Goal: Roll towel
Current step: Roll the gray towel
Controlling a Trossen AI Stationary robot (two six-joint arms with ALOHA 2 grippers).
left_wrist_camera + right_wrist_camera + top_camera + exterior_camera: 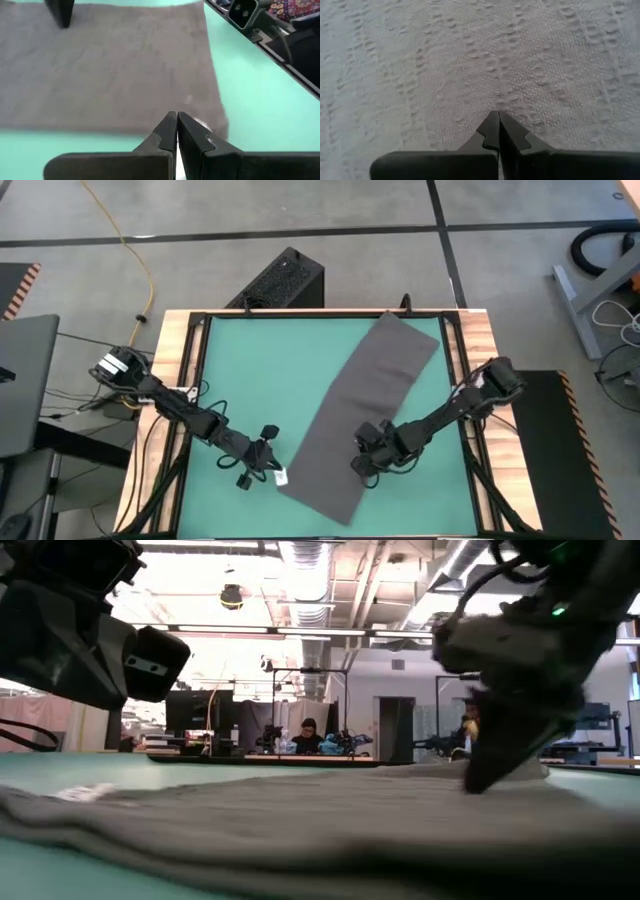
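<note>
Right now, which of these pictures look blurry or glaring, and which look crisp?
Low view: the plain dark grey cloth towel lies blurred in the foreground, the dark right gripper shows as a soft silhouette, and ceiling lights glare. Right wrist view: the weave is crisp. High view: evenly lit green table mat, no harsh shadows.

left hand (177, 116) closed, right hand (498, 115) closed, both lowered

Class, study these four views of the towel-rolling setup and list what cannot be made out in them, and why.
- Low view: the towel fills the foreground, blurred; its far end is hidden.
- Right wrist view: the weave fills the frame, so no towel edge shows past the shut right gripper.
- High view: whether the left gripper touches the white tag is too small to tell.
- Left wrist view: the fingers hide the tag.
</note>
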